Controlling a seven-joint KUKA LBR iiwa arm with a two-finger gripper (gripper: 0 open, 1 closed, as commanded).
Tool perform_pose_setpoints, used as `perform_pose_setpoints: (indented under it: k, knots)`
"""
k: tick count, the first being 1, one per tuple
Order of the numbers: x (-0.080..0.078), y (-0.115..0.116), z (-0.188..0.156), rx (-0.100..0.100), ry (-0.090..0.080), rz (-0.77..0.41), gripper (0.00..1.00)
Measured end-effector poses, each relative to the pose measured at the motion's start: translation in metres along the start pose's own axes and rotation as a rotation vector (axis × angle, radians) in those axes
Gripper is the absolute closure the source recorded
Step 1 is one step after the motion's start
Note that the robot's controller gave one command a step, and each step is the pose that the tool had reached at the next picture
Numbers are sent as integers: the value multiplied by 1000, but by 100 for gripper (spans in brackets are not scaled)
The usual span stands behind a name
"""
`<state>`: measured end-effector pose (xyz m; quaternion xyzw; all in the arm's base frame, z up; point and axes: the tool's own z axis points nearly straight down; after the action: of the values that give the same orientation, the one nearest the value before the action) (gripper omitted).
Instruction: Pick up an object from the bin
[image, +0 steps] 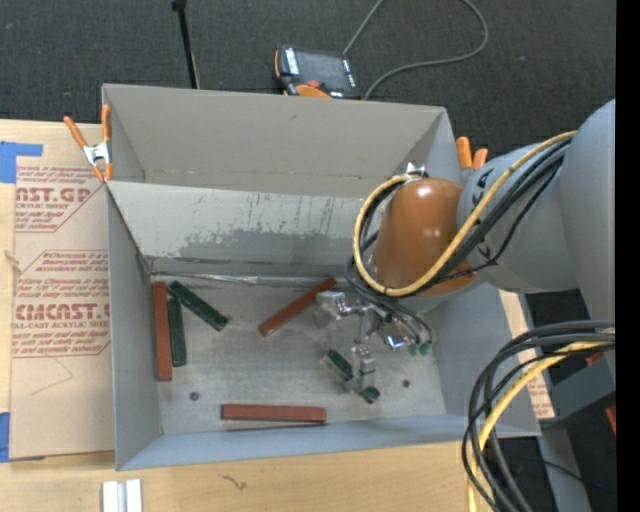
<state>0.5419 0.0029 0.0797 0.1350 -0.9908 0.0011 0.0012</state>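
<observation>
The gripper (360, 370) hangs low over the floor of the grey metal bin (270, 215) at about 3 o'clock from the floor's middle, well inside the right wall. Whether the claw is wide or narrow cannot be told. A dark green stick (340, 364) lies tilted just at the claw, its middle hidden by a finger and its two ends showing on either side. A long red-brown stick (295, 308) lies slanted at 12 o'clock near the back wall. Another red-brown stick (273, 412) lies flat along the front wall at 6 o'clock. At 9 o'clock, a third red-brown stick (161, 330) runs along the left wall, with a dark green stick (177, 332) just beside it and a slanted green stick (200, 305) nearby. The floor's middle is bare.
</observation>
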Motion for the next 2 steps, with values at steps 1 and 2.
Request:
perform_pose_setpoints:
  k: [1, 2]
  knots:
    - [19, -26, -3, -3, -2, 284, 0]
    - [74, -39, 10, -3, -7, 535, 0]
